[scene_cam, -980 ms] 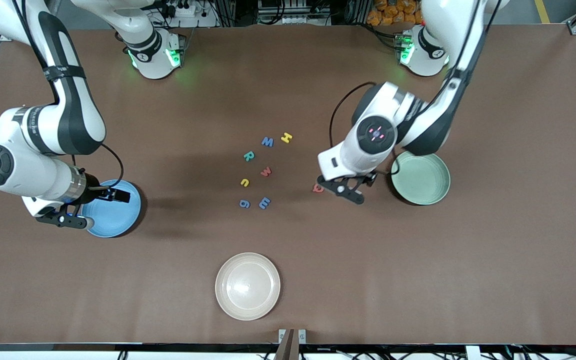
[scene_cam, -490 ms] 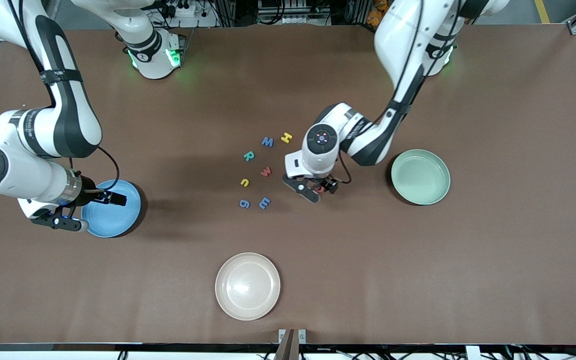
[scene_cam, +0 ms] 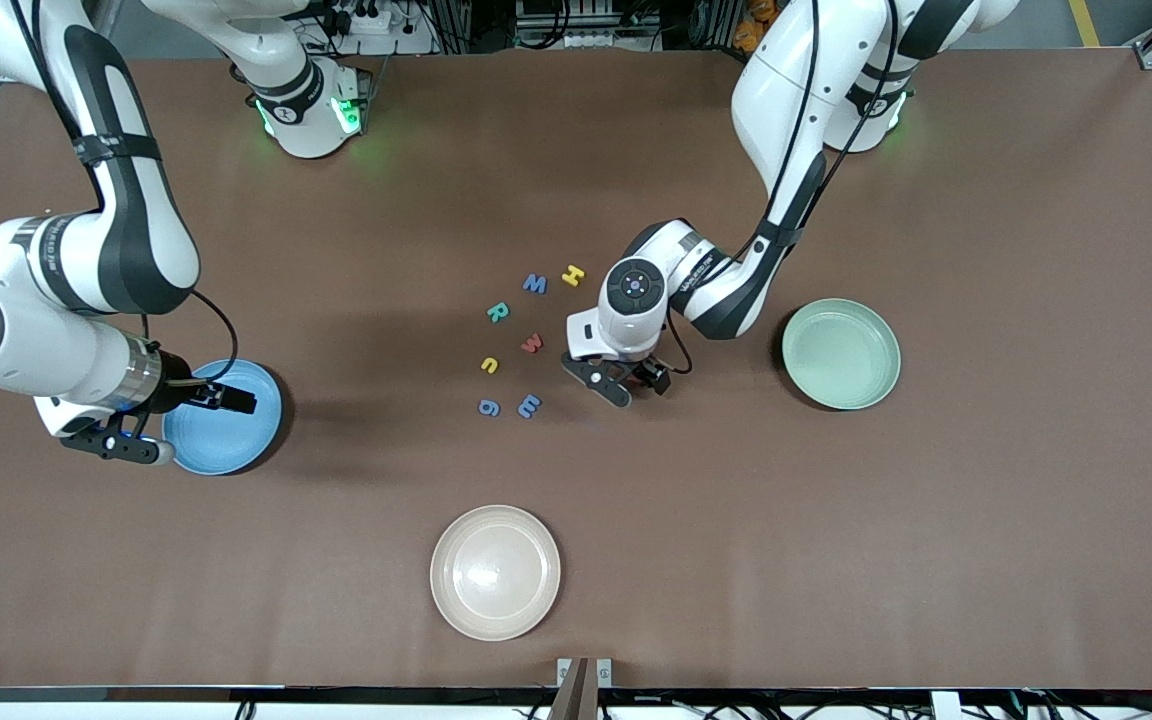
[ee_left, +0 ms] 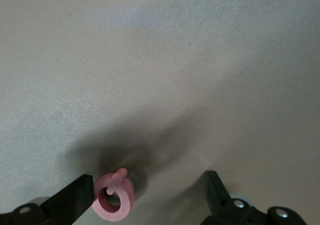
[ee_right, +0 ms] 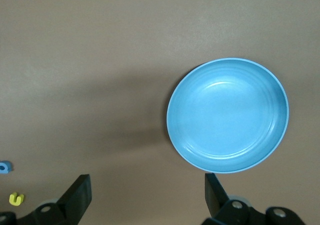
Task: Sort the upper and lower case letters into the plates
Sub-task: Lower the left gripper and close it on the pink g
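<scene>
The left gripper (scene_cam: 628, 381), fingers spread, is lowered at mid-frame around the red Q (ee_left: 114, 201), which lies beside one finger (ee_left: 70, 201). The other letters (scene_cam: 516, 340) are clustered just beside it, the mint green plate (scene_cam: 841, 354) at centre right. The right gripper (scene_cam: 171, 422), released, hovers over the sky blue plate (ee_right: 228, 115) at lower left, waiting.

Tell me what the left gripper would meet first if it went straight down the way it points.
Likely the red Q: it lies on the table by one finger of the open left gripper. How much height remains is unclear.
</scene>
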